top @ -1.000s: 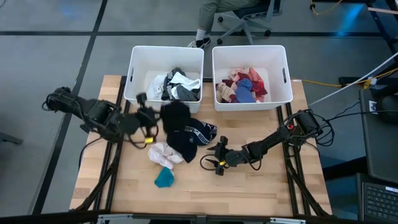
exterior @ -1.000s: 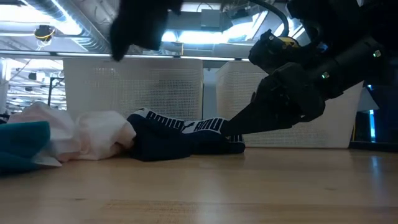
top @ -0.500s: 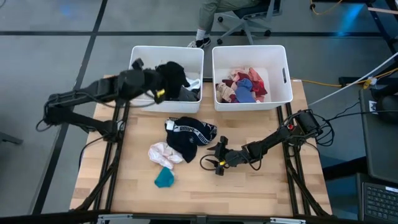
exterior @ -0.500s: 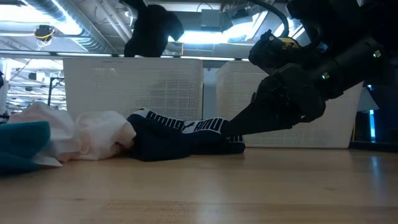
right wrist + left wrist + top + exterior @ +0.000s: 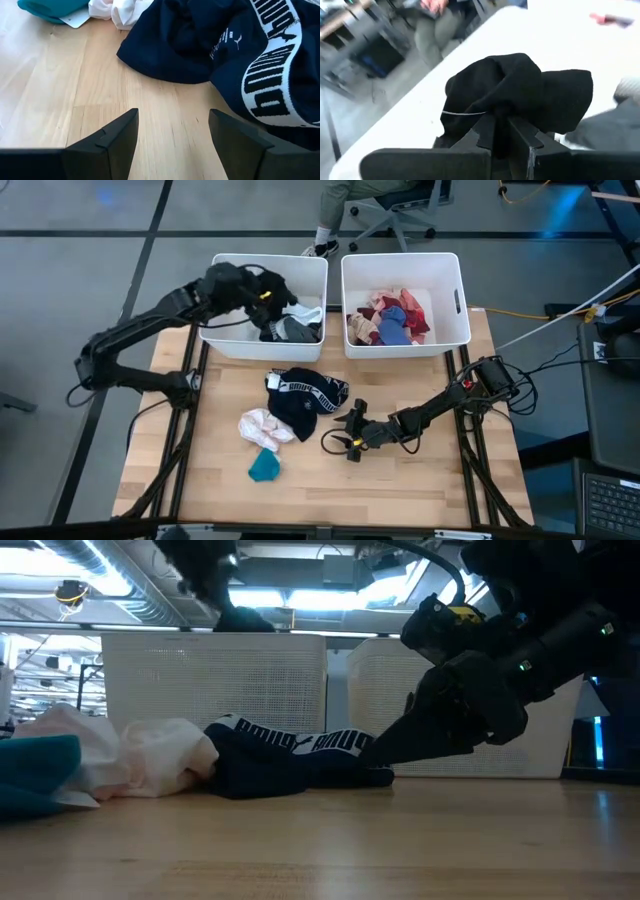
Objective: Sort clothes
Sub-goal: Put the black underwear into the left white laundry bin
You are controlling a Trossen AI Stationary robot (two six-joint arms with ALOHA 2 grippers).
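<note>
My left gripper [image 5: 263,293] hovers over the left white bin [image 5: 222,340], shut on a black garment [image 5: 278,284] that bunches ahead of its fingers [image 5: 520,90]. In the low view the garment [image 5: 215,585] hangs above the bin's rim. The bin holds black, white and grey clothes [image 5: 290,328]. On the table lie a navy garment with a white band [image 5: 305,395], a white-pink one [image 5: 262,427] and a teal one [image 5: 264,467]. My right gripper [image 5: 345,442] rests open just right of the navy garment [image 5: 225,45]. My left gripper pinches a gathered fold of the black garment [image 5: 500,114] between its two fingers [image 5: 485,132]. The fingers slant down over the bin from the table's left. The cloth is lifted clear and bunches loosely past the fingertips.
The right white bin [image 5: 455,330] at the far edge holds red, pink and blue clothes [image 5: 390,320]. Bare wood lies along the near edge [image 5: 400,490]. A seated person's legs [image 5: 345,210] and a chair show beyond the bins.
My left gripper has swung from above the pile in the table's middle toward the far edge, carrying the black garment clear of the table to above the left bin. It has kept shut and rolled somewhat on the way.
</note>
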